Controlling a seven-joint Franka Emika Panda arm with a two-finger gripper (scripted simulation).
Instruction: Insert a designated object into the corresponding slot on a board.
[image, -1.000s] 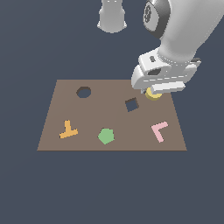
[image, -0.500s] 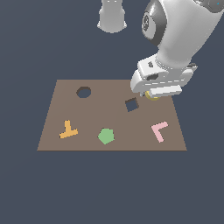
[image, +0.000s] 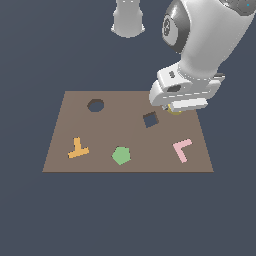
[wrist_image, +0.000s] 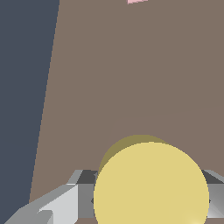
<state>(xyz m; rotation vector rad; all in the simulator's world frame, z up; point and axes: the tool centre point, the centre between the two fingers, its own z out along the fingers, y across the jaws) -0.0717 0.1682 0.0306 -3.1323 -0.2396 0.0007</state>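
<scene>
The yellow round disc fills the near part of the wrist view, with grey fingers pressed on both of its sides. In the exterior view only a sliver of the disc shows under the white hand. My gripper is shut on it, just over the brown board near its far right corner. The round slot lies at the board's far left, well apart from the disc. One of my fingertips is hidden by the hand in the exterior view.
A dark diamond-turned square hole lies just to the exterior view's left of the gripper. An orange T piece, a green pentagon and a pink L piece lie along the board's near side. The robot base stands behind.
The hand has come down and slightly toward the exterior view's left onto the disc, the fingers have closed on it, and the upper arm has swung further over the board. The pieces on the board have not moved.
</scene>
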